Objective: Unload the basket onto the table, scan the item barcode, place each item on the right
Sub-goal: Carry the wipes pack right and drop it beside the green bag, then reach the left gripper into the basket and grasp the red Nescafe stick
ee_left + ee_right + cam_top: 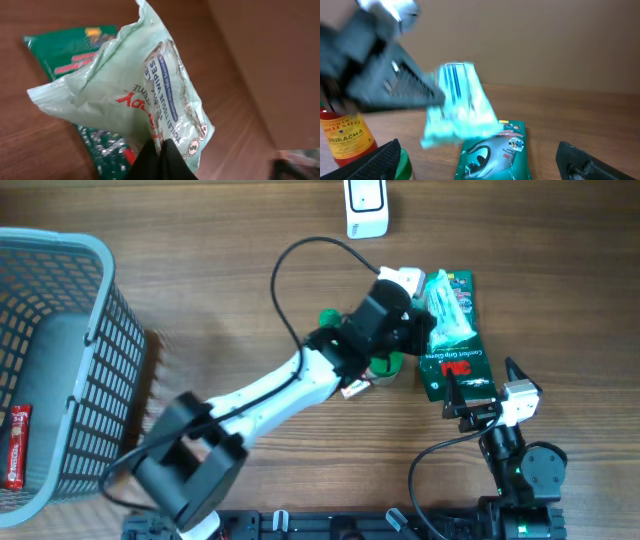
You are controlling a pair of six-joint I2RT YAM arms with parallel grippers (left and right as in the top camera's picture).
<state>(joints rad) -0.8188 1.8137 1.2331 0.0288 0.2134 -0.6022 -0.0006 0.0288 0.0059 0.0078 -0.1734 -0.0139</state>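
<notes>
A pale green pack of toilet tissue wipes (pixel 450 305) is the item in hand, and my left gripper (pixel 428 318) is shut on its edge. It hangs above a green 3M gloves packet (pixel 452 368) lying on the table. In the left wrist view the black fingertips (pixel 161 150) pinch the wipes pack (pixel 135 95) at its seam. The right wrist view shows the pack (pixel 457 110) blurred, with no barcode that I can make out. A white scanner (pixel 366 208) stands at the far edge. My right gripper (pixel 480 388) is open just in front of the gloves packet, holding nothing.
A grey mesh basket (pixel 95 330) stands at the left with a red bar (pixel 15 445) inside. A sriracha bottle (pixel 347 137) with a green cap (pixel 385 365) stands under the left arm, beside the gloves packet (pixel 495 155).
</notes>
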